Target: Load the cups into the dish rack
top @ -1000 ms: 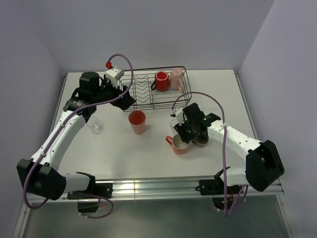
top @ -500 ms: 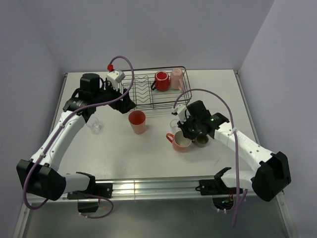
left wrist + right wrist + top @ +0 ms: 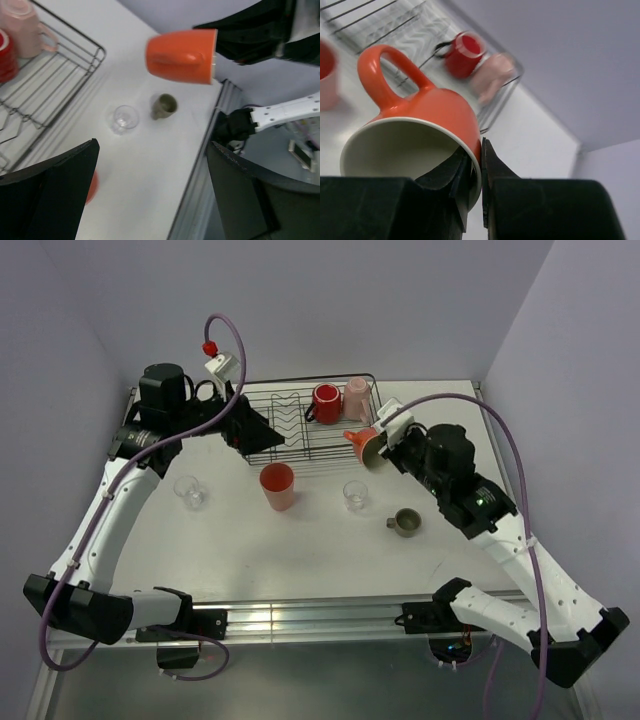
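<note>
- Robot lab test cell, built for bench trials.
- White table (image 3: 300, 540) boxed in by plain lavender walls (image 3: 300, 310) at 9, 12 and 3 o'clock, all flat and uniform.
- Aluminium rail (image 3: 300, 618) runs along the table edge at 6 o'clock. The left arm (image 3: 110, 510) and right arm (image 3: 530, 560) are bolted there on black bases.
- Purple cable (image 3: 225, 335) loops loose along each arm.
- Household ware sits straight on the bench top: a black wire dish rack (image 3: 285, 420) at 12 o'clock, with a red mug (image 3: 326, 403) inside.

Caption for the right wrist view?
Right end effector grips the tilted orange mug by its rim; red mug, pale pink mug in dish rack beyond.
</note>
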`<state>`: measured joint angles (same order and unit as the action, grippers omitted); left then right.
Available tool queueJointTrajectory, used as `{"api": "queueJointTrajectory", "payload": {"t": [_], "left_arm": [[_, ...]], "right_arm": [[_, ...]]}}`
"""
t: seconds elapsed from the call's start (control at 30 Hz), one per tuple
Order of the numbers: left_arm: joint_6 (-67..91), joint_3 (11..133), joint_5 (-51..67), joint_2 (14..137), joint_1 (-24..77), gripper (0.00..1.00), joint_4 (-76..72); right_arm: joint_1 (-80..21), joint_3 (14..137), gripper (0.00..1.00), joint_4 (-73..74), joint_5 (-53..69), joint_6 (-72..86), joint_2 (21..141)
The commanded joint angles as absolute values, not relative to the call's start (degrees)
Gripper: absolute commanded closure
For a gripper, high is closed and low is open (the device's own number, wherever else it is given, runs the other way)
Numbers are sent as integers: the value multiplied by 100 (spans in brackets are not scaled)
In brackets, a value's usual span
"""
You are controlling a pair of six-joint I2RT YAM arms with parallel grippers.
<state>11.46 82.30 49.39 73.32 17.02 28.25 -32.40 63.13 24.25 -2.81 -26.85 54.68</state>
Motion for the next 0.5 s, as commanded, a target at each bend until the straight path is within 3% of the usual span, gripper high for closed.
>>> {"api": "queueJointTrajectory", "payload": {"t": [0.0,0.17,0.47], "left_arm": [[1950,8560,5756,7426,1705,3,2531],[2276,8605,6099,7532,1784,4,2496],[2197,8744,6328,7708,2627,9,2821]], "right_arm": [[-3383,5698,100,-610,-1431,-4014,5064],[-3524,4826,100,-3264,-1179,-5535,4843],[-3744,3587,100,-5806,464,-7109,4597]]}}
